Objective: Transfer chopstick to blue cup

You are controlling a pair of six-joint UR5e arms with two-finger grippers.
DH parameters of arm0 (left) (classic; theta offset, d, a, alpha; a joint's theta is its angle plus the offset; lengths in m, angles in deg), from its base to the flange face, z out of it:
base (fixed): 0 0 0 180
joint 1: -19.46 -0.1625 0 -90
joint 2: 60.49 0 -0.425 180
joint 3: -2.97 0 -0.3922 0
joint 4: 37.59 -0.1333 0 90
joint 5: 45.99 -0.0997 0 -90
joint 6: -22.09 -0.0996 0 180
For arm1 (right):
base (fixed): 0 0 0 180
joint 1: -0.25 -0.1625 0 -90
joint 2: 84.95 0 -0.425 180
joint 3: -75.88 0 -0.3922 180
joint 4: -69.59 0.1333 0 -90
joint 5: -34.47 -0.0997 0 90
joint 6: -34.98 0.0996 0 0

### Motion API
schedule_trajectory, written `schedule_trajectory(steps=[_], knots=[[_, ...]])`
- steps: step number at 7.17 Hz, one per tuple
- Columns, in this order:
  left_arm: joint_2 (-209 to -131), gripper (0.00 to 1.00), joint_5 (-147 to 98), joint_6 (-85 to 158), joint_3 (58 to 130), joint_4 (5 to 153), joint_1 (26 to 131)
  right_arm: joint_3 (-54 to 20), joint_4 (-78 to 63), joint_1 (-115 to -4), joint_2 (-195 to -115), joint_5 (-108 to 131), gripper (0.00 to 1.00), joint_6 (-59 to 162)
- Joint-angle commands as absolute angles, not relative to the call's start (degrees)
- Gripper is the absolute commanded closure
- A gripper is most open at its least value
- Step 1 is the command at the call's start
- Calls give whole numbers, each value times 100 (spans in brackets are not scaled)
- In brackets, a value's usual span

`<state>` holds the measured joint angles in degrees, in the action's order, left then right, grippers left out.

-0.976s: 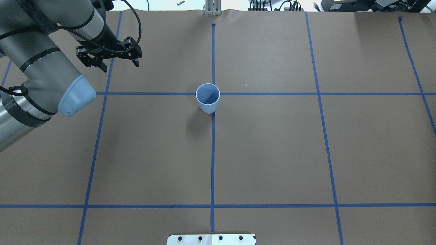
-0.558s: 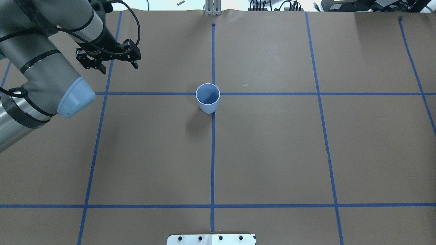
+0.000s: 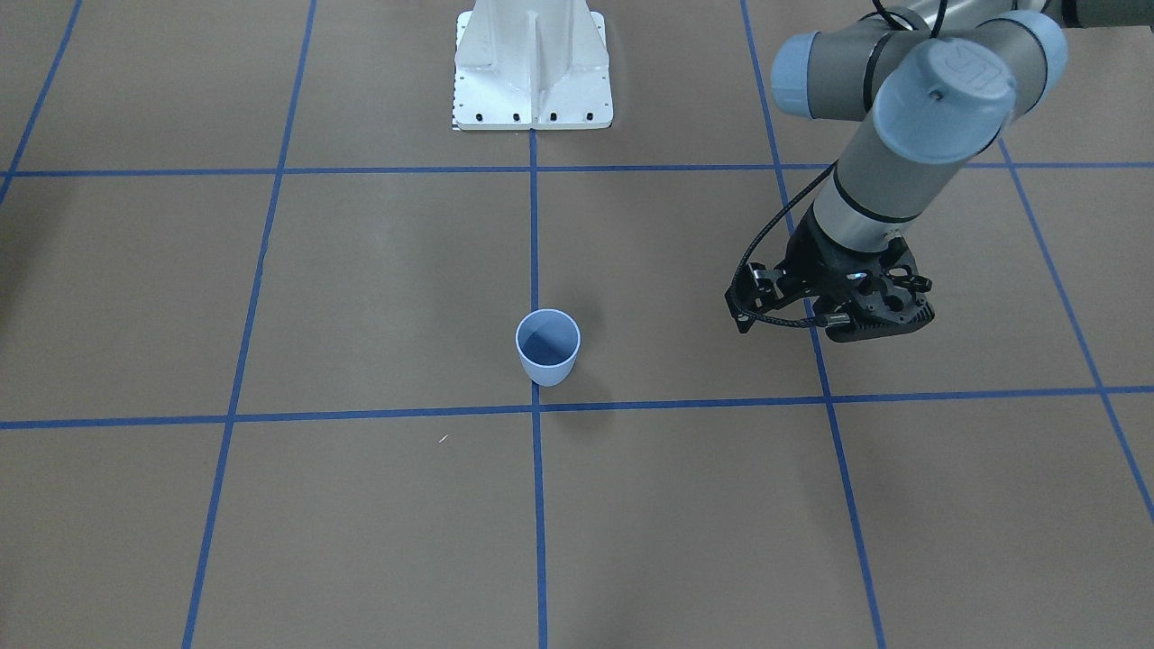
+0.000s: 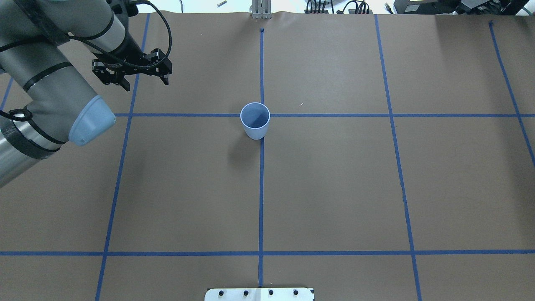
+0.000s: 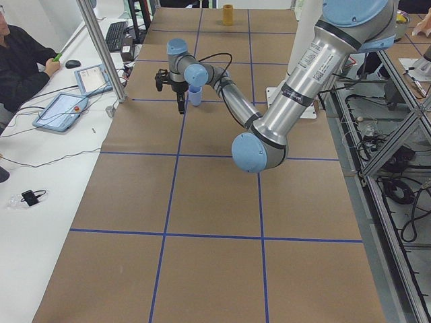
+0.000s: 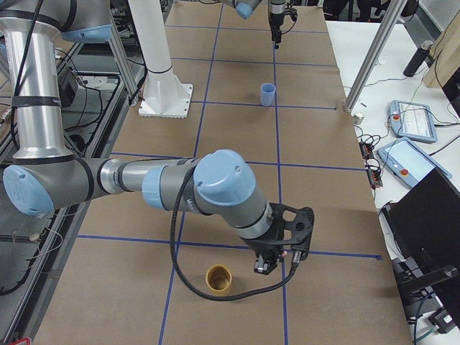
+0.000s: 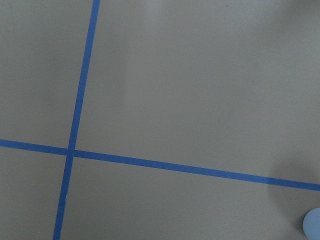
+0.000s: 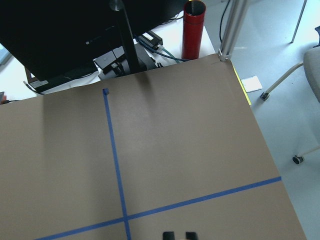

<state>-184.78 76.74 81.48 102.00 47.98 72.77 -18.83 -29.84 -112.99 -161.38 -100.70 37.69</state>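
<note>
On the front-facing camera the blue cup [image 3: 547, 359] stands upright by the middle crossing of the blue tape lines [image 3: 534, 225]; my left gripper [image 3: 867, 326] hangs over the brown table [image 3: 361, 270], well apart from the cup and on its left as the robot counts sides. Overhead, that gripper's two fingers are spread wide with table showing between them; the cup sits well off to their right. From the left-end camera the gripper points down at the table, with the cup beyond it. From the right-end camera my right gripper [image 6: 277, 253] hovers near a tan cup [image 6: 219, 279], far from the blue one; I cannot tell how its jaws stand. The left wrist camera catches only tape lines and a sliver of pale blue at its lower right corner; the right wrist camera shows the table's edge and a red cylinder [image 8: 194, 27]. I cannot make out the chopstick in any view.
</note>
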Motion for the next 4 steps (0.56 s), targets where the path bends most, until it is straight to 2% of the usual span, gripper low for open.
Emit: schedule_trajectory(steps=[1, 4], knots=[[-18267, 2, 7679, 7227, 10159, 4819, 7874, -1956, -3831, -10491, -15004, -10132, 100, 3910], [-17846, 2, 7688, 5573, 9606, 4863, 8956, -2219, -3913, -9093, -14245, -10815, 100, 5418]])
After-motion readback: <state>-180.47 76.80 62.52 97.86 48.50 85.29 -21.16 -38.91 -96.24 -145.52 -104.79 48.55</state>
